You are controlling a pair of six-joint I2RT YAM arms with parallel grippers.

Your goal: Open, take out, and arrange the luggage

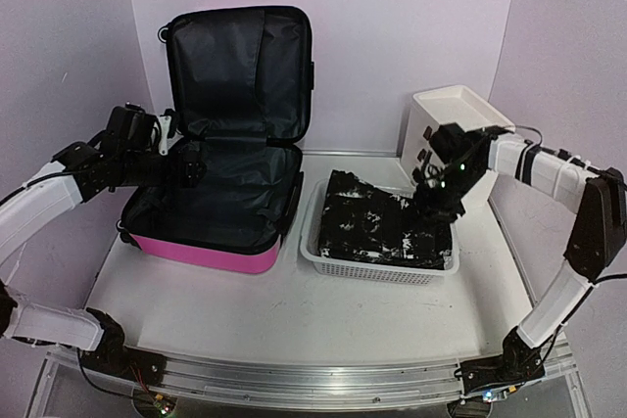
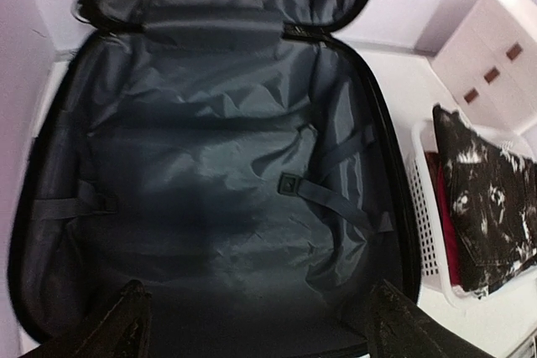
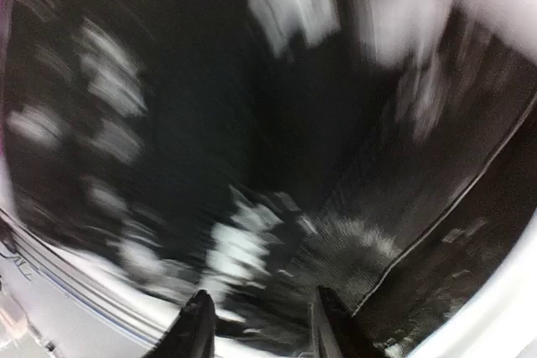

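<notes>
luggage (image 1: 220, 198) lies open on the left of the table (image 1: 294, 325), lid standing upright behind the base shell, left gripper (image 1: 192, 165) over the shell's left side. basket (image 1: 377, 271) sits just beside it on the right with folded cloth (image 1: 367, 222) in it, right gripper (image 1: 432, 207) down at the cloth's right end. drawer stack (image 1: 453, 113) stands behind the basket at the right rear.

A robot lab booth: plain pale-lilac wall panels (image 1: 411, 17) enclose a white tabletop (image 1: 294, 312), with a silver aluminium rail (image 1: 294, 376) along the frame's bottom.
</notes>
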